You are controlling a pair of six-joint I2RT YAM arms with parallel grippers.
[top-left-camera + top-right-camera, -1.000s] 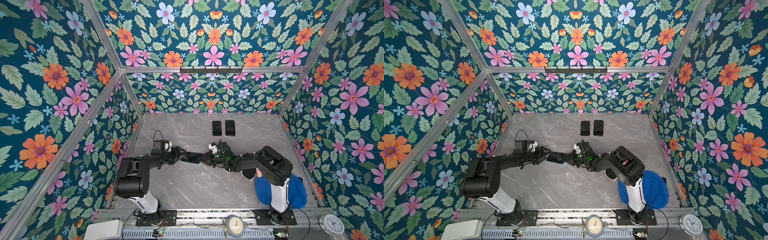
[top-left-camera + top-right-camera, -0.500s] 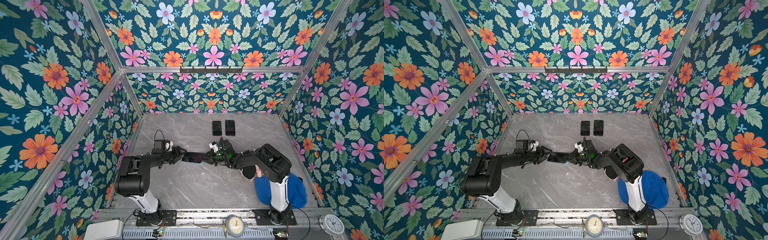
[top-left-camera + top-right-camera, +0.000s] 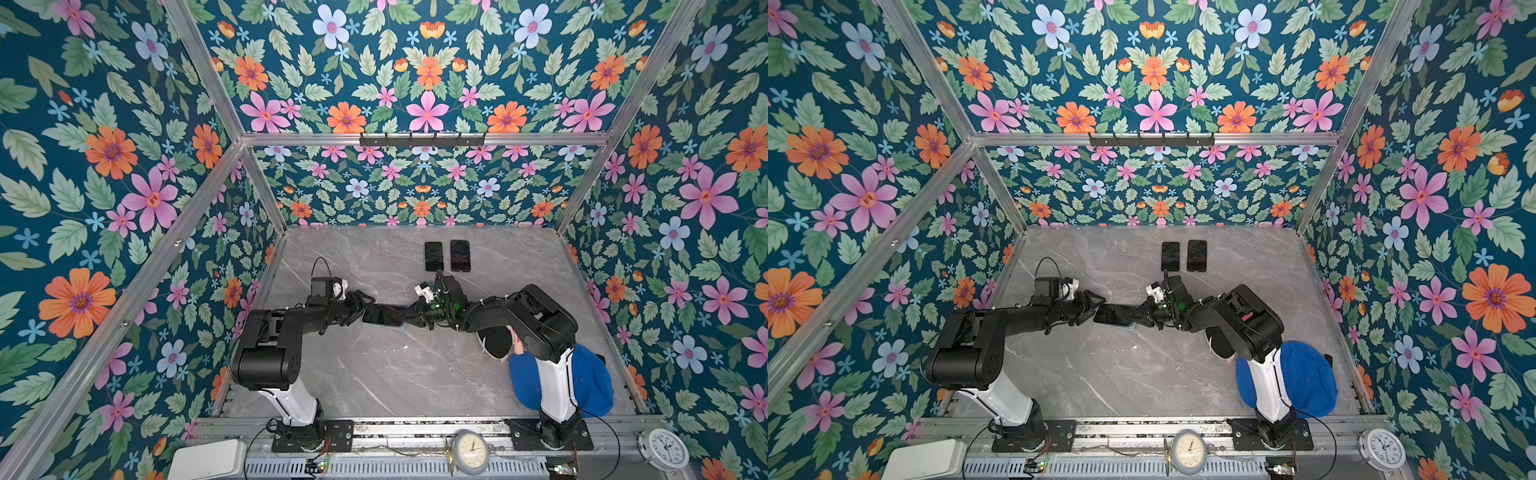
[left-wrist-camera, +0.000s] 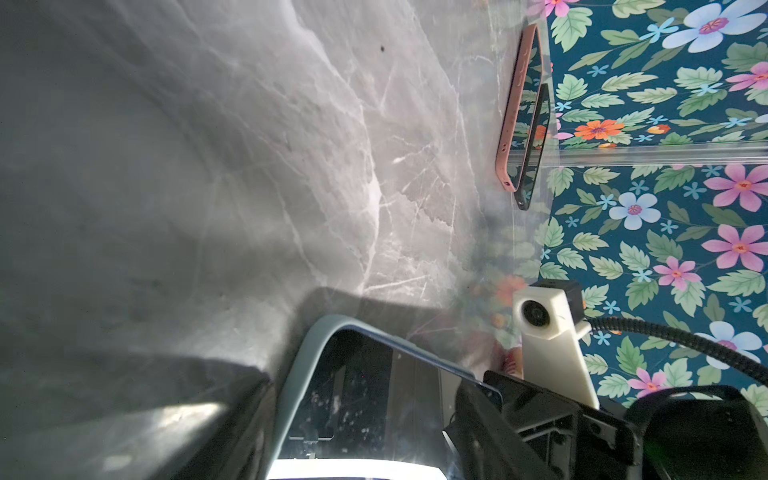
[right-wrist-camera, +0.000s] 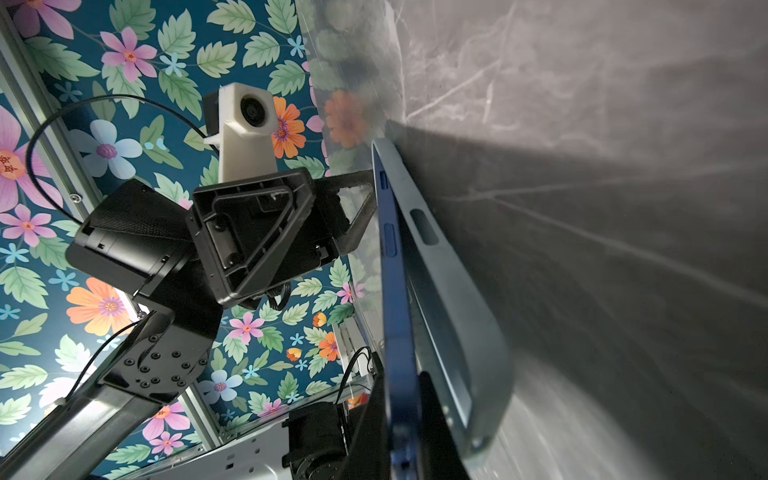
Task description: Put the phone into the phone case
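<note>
Your R claw (image 3: 413, 318): clamped on phone (image 5: 395, 291) end. Phone tilted: far end meets case (image 5: 451, 299), R-claw end raised. Case on table (image 3: 395, 374), mid-area. L claw (image 3: 363, 309): jaws wide, straddling case end; grip cannot be told.

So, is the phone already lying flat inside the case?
No: in the right wrist view the phone meets the case at one end only and tilts away from it, leaving a wedge-shaped gap.

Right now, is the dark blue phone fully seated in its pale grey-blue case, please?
Only partly in. The dark blue phone tilts away from the pale grey-blue case: they meet at one end, gap at the other.
</note>
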